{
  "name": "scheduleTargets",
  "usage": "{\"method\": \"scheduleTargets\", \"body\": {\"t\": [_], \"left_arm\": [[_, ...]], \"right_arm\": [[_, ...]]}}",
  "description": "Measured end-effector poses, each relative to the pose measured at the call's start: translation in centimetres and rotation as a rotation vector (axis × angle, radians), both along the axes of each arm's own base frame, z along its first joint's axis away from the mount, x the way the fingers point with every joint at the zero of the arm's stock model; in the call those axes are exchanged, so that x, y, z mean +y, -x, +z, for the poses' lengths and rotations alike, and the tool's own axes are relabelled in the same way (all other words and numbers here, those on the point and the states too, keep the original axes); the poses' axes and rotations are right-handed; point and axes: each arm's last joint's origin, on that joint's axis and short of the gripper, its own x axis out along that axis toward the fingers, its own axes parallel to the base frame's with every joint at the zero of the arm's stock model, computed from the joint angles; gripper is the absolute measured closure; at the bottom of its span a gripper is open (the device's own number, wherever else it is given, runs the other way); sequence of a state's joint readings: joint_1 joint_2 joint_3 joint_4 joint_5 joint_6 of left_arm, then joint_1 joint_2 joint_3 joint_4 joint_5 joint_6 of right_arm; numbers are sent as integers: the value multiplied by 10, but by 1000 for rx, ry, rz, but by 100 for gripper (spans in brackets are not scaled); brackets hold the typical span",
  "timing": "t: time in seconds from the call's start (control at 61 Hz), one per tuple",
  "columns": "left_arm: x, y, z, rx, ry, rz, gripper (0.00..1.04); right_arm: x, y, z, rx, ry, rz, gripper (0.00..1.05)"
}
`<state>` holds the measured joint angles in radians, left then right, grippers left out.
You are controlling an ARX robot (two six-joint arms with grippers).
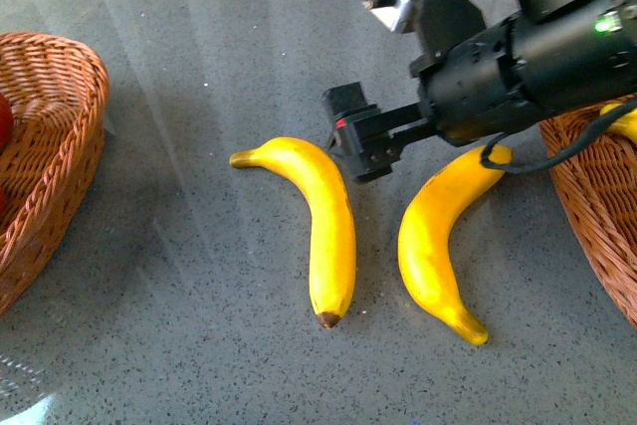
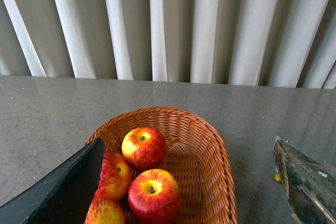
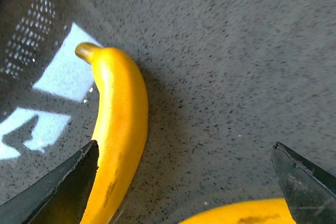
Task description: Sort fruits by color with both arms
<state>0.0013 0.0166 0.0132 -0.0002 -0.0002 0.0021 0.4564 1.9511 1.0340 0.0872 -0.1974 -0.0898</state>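
Currently: two glossy curved bananas (image 1: 328,226) apart on speckled grey tabletop (image 1: 179,276), bare stone around; right gripper (image 1: 360,138) — spread wide, empty — over their gap; left gripper (image 2: 188,141) likewise, above apples (image 2: 144,147) in wicker basket (image 2: 173,110).

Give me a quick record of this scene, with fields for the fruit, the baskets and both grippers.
table: grey, speckled
on table: left banana and right banana, apart
left basket: four apples
right basket: bit of yellow fruit showing
left gripper: open, empty, pointed at left basket
right gripper: open, empty, over the gap between the bananas
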Motion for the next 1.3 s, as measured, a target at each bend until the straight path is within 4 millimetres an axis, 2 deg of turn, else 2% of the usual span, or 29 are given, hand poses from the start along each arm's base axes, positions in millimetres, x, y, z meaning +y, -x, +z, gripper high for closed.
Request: {"method": "scheduleTargets", "body": {"t": [0.246, 0.508, 0.77, 0.902, 1.164, 1.295], "left_arm": [[0, 0, 0, 0, 0, 0, 9], [0, 0, 0, 0, 0, 0, 9], [0, 0, 0, 0, 0, 0, 9], [0, 0, 0, 0, 0, 0, 9], [0, 0, 0, 0, 0, 0, 9], [0, 0, 0, 0, 0, 0, 9]], "right_arm": [[33, -7, -8, -9, 40, 75, 9], [48, -6, -29, 30, 85, 97, 9], [60, -6, -41, 49, 104, 116, 9], [60, -6, -44, 49, 115, 110, 25], [56, -5, -46, 50, 81, 73, 65], [49, -1, -39, 62, 31, 46, 71]]}}
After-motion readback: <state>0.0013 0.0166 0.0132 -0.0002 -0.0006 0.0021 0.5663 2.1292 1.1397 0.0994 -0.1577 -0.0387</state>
